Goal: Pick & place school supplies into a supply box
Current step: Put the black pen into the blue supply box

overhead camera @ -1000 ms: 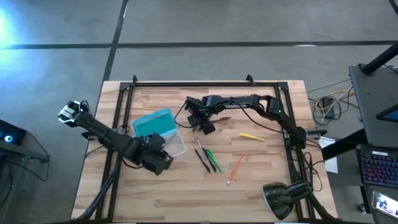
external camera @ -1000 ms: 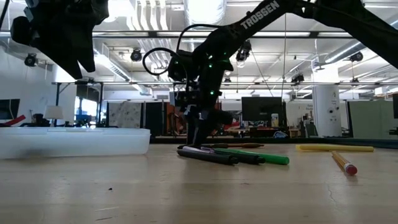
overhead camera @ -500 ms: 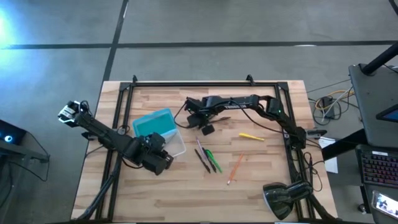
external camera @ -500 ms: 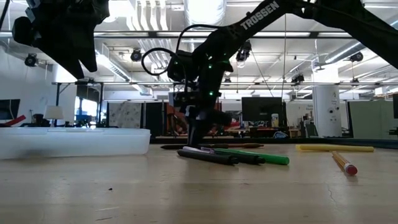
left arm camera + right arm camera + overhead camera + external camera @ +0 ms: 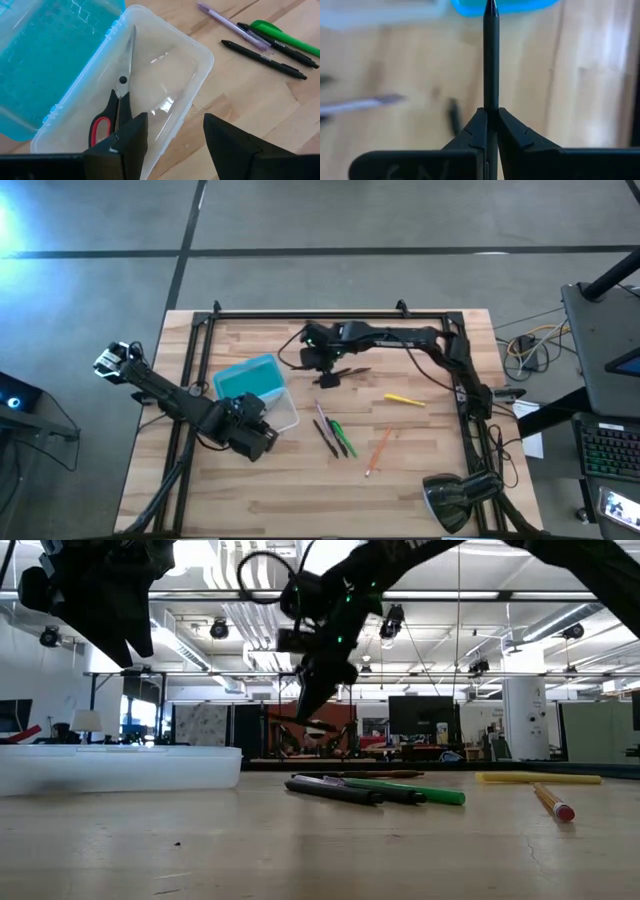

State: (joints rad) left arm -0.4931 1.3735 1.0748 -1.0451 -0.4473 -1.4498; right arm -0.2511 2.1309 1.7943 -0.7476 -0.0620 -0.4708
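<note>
Pale wooden slatted bench with a black frame, carrying everything. Toward its left edge, small rectangular supply box — translucent whitish plastic tray hinged to a turquoise bumpy lid laid open flat toward the far-left corner. Inside the tray, red-handled steel scissors, blades closed.

Left tool hovering just above the tray's near end, partly open, holding nothing.

Right tool raised above the bench's far-middle, beside the lid, clenched on a slim dark pen — pinched near the middle, one end sticking straight out toward the box.

Lying loose near the bench's centre: green marker, two dark pens and a thin purple-grey pen, close together. Toward the right edge, orange pencil and short yellow stick, well apart from the cluster.

Handling, as a judgement: pen light, stiff, smooth and round — likely to twist or slip in a pinch near the end; a grip near the middle, as now, steadier. Tray thin and light, probably easy to nudge, hence a gentle drop lengthwise beside the scissors.
</note>
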